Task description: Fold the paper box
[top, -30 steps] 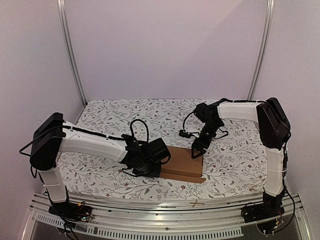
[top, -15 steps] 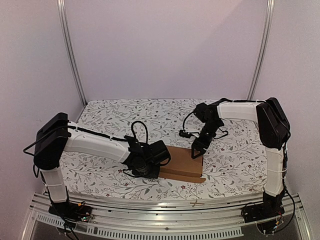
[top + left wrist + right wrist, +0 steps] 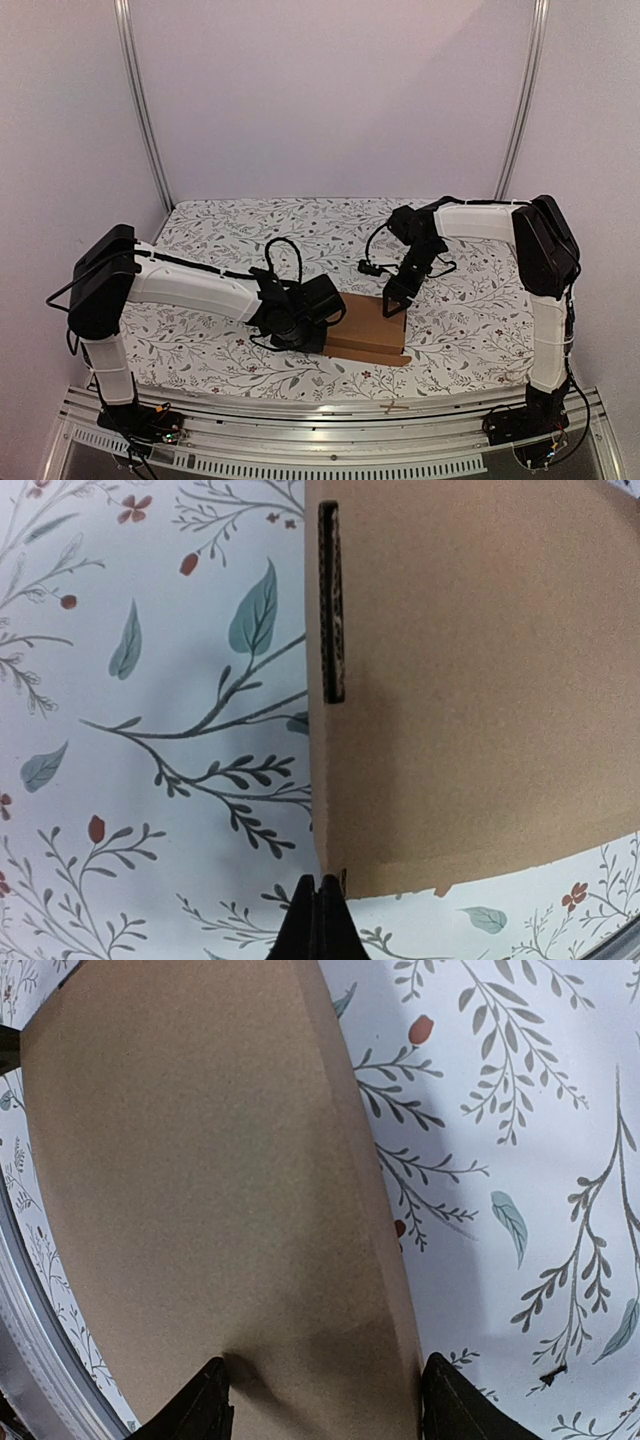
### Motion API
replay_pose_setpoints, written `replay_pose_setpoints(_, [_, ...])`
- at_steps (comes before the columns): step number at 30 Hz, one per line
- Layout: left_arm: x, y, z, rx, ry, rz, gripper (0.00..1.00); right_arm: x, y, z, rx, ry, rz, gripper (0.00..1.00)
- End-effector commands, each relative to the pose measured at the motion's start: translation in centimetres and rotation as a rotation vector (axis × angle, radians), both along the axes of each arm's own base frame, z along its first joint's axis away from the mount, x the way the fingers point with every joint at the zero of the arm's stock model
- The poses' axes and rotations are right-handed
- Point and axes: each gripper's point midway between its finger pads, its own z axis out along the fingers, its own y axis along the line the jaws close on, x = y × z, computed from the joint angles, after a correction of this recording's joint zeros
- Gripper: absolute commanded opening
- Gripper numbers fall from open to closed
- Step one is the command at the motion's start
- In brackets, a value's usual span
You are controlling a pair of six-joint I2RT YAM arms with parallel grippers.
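Note:
The paper box [image 3: 368, 322] is a flat brown cardboard box lying on the floral cloth, near the front middle. My left gripper [image 3: 319, 336] is shut, empty, at the box's left side. In the left wrist view its fingertips [image 3: 318, 885] meet at a corner of the box [image 3: 470, 680], beside a dark slot [image 3: 332, 600] along the box's edge. My right gripper [image 3: 393, 303] stands open over the box's right end. In the right wrist view one finger [image 3: 205, 1400] sits over the box top [image 3: 200, 1160] and the other finger [image 3: 455, 1400] is just past its edge.
The floral cloth [image 3: 220, 240] covers the table. A metal rail [image 3: 300, 418] runs along the front edge, also visible as a metal rail [image 3: 20, 1340] in the right wrist view. White walls and two metal posts [image 3: 140, 110] close in the back and sides.
My left arm has shifted slightly toward the box, with its wrist turned a little. The right arm and the box have not moved.

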Motion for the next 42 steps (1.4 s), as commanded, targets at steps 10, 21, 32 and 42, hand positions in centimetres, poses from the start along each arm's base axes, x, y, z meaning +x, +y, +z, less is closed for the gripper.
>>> replay_pose_setpoints(10, [-0.7, -1.9, -1.1, -0.030, 0.035, -0.041, 0.00, -0.6, -0.5, -1.9, -0.046, 0.050, 0.000, 0.64])
replay_pose_setpoints(21, [-1.5, -2.0, -2.9, 0.002, 0.058, -0.044, 0.00, -0.7, -0.5, -2.0, -0.047, 0.058, -0.003, 0.64])
replay_pose_setpoints(32, [-2.6, -1.3, -4.7, 0.085, 0.084, -0.051, 0.00, 0.0, -1.0, 0.3, -0.037, 0.044, -0.011, 0.65])
replay_pose_setpoints(42, [-2.7, -1.6, -5.0, 0.092, 0.095, -0.063, 0.00, -4.0, -7.6, 5.4, -0.001, -0.061, 0.075, 0.68])
